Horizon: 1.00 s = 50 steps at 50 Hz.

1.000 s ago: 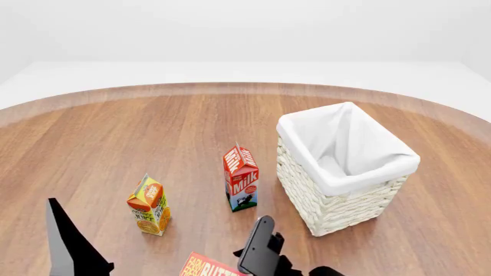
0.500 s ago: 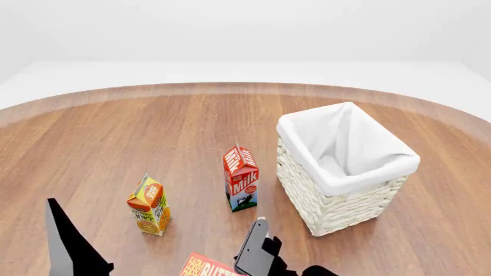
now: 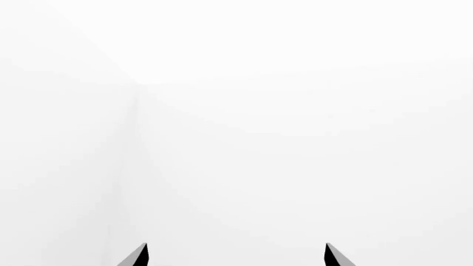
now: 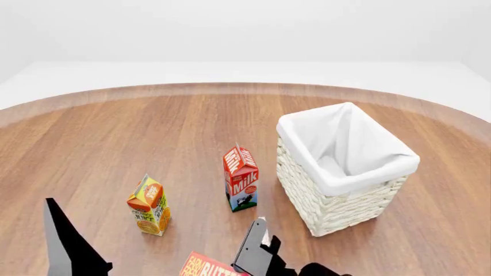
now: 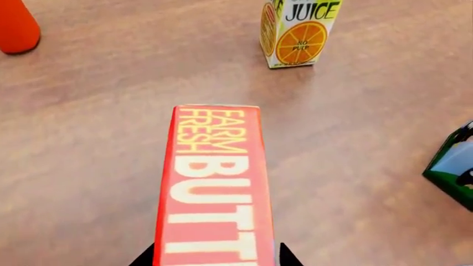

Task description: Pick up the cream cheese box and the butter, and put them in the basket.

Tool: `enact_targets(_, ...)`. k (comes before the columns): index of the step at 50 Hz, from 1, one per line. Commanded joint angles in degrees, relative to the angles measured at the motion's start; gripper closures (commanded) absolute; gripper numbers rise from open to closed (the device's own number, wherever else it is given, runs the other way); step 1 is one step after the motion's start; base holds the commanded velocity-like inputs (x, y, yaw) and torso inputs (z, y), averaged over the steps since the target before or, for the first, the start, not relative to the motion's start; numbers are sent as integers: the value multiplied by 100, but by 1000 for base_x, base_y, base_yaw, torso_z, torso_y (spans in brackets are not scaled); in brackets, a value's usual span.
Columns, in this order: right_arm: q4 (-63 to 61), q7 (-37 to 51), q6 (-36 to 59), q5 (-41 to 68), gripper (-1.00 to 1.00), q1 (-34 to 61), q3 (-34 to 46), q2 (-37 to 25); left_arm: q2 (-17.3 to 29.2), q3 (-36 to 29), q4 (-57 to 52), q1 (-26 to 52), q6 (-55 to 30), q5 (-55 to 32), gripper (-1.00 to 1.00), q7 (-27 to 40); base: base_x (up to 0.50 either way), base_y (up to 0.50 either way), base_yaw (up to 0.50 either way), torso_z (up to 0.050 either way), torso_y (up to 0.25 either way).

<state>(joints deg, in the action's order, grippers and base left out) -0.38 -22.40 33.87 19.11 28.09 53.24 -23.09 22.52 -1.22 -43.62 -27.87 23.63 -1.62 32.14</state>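
The butter (image 5: 216,188), a red box with pale lettering, lies flat on the wooden table (image 4: 153,138), and only its corner shows at the bottom edge of the head view (image 4: 208,267). My right gripper (image 5: 216,257) is down over it, one fingertip against each long side, shut on the box. It appears in the head view as a dark shape (image 4: 257,253) beside the box. The white wicker basket (image 4: 337,207) with its cloth liner stands to the right. My left gripper (image 3: 236,255) is open and empty, facing blank white, low at the left (image 4: 65,241). The cream cheese box is partly in view behind my right gripper.
A red-and-white milk carton (image 4: 241,185) stands just left of the basket; its dark base shows in the right wrist view (image 5: 452,166). An orange juice carton (image 4: 150,204) stands further left, beyond the butter (image 5: 299,30). A red-orange object (image 5: 16,25) is cut off by that view's edge.
My right gripper has sunk lower beside the butter over the last second, most of it early on. The left arm and the cartons have stayed put.
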Motion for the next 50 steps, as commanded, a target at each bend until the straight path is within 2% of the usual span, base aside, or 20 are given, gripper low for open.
enact_targets(1,161,-100,-65,-151,100,-97,140,102,17,6,23,6,11,-17,-100,18,0,0,4,-15,0)
enact_targets(25,-808,195,-530,63,100,-390,-308,-306,36,-17,-9,-38,19,13,-100,48,0,1,1,0,0)
enact_targets(40,-1079,221,-478,291,100,-396,-506,-424,68,-26,30,-5,13,-8,-100,54,0,0,0,0,0)
enact_targets(50,-1777,392,-579,563,100,-540,-887,-739,81,-32,-6,21,-40,-21,-100,66,0,0,0,0,0)
